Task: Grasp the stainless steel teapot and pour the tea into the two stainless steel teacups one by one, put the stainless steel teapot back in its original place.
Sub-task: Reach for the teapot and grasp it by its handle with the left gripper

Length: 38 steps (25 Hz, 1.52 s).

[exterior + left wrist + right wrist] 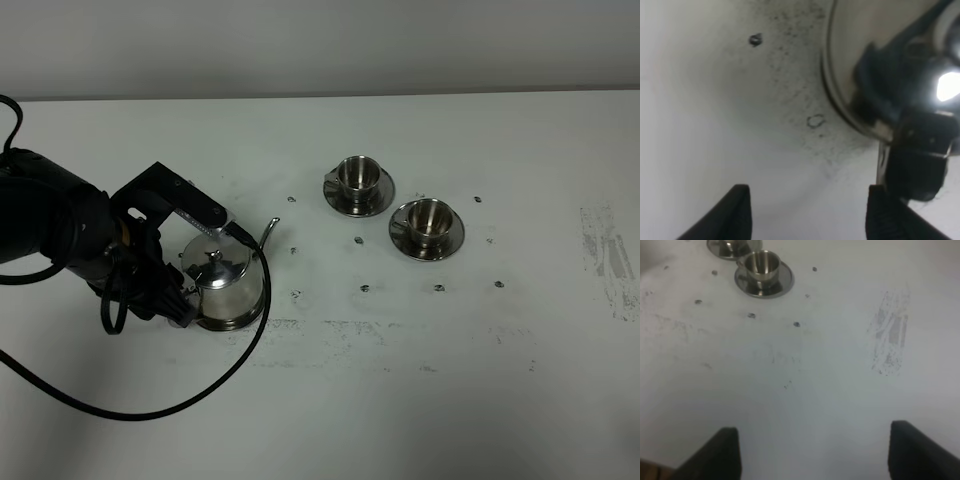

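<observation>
Teapot (pixel 222 285) upright at desk (pixel 400 400) left, spout toward cups (pixel 362 176) — well apart. Left end effector (pixel 807 205) released beside its handle, likely lining up the grab. Right end effector (pixel 812 450) released too — not needed yet.

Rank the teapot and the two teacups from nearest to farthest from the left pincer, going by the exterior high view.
1. stainless steel teapot: on the left, right at the left pincer.
2. rear teacup: near the middle, farther back.
3. right-hand teacup: farthest right, slightly nearer the front than the other cup.
</observation>
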### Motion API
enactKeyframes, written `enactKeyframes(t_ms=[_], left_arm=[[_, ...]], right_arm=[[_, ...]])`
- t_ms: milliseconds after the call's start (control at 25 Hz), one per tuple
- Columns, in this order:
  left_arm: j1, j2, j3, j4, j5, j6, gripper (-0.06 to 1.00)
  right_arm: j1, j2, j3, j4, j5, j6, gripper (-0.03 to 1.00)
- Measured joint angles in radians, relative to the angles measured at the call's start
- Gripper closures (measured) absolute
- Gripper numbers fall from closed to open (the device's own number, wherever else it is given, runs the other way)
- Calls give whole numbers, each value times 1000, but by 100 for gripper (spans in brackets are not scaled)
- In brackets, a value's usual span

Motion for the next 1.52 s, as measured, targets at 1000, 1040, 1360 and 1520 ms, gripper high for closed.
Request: enactKeyframes(t_ms=[1000, 1040, 1360, 1520], left_arm=[[-30, -171, 1, -130, 203, -133, 47], [-43, -171, 1, -131, 201, -134, 47], [-82, -146, 1, -186, 190, -134, 47], [-79, -112, -13, -187, 245, -136, 45]], right_arm=[[0, 0, 0, 0, 0, 0, 38], [0, 0, 0, 0, 0, 0, 38], [0, 0, 0, 0, 0, 0, 38], [0, 0, 0, 0, 0, 0, 38]])
